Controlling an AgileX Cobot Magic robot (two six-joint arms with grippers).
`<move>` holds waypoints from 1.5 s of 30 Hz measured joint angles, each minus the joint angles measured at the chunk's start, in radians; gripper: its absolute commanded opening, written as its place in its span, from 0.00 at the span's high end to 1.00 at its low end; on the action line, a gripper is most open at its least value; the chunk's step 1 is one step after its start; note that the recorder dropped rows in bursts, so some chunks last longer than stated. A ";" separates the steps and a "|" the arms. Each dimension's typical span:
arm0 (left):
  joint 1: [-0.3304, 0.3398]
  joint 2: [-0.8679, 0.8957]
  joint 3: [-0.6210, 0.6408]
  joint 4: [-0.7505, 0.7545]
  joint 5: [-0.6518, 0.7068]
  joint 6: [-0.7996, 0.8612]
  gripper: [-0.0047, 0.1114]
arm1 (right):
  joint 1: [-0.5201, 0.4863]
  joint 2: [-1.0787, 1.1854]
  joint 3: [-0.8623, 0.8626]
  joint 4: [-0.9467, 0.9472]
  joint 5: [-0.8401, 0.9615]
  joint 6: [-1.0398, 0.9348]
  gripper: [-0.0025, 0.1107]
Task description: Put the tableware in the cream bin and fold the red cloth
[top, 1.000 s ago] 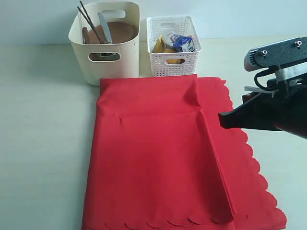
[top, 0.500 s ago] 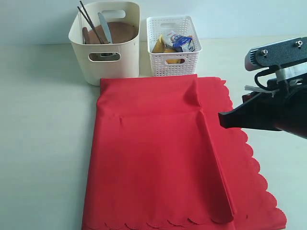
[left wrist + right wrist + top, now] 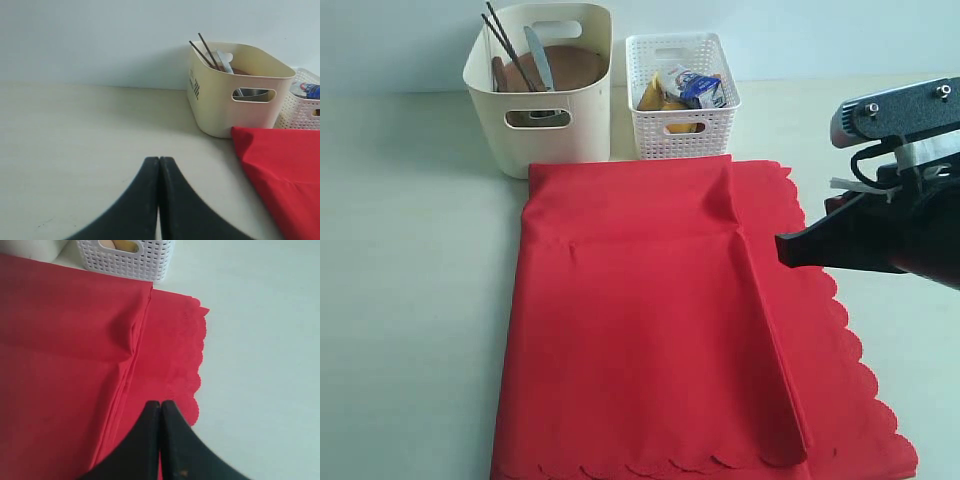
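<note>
We are logging the red cloth lying flat down the middle of the table, its far edge running just in front of both bins. One layer is lying folded over the rest. A raised crease is running from the far edge toward the near edge, and scallops are showing along the right side and the near edge.

The cream bin is standing at the table's far edge, just beside the white lattice basket on its left. Inside the bin, dark chopsticks and a steel table knife are leaning against a brown wooden plate.

The right gripper is hanging over the cloth's scalloped right side, jaws pressed together on nothing; it is not touching the fabric. The left gripper is sitting over bare table left of the cloth, jaws likewise together and empty.
</note>
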 measured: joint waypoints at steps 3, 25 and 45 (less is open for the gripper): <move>0.030 0.000 0.000 -0.027 0.000 0.000 0.94 | 0.000 0.000 0.000 0.000 0.000 0.000 0.98; 0.060 0.000 0.000 -0.058 0.002 0.000 0.94 | 0.000 0.000 0.000 0.000 0.000 0.002 0.98; 0.060 0.000 0.000 -0.056 0.002 0.000 0.94 | 0.000 0.003 0.000 0.000 0.038 0.002 0.98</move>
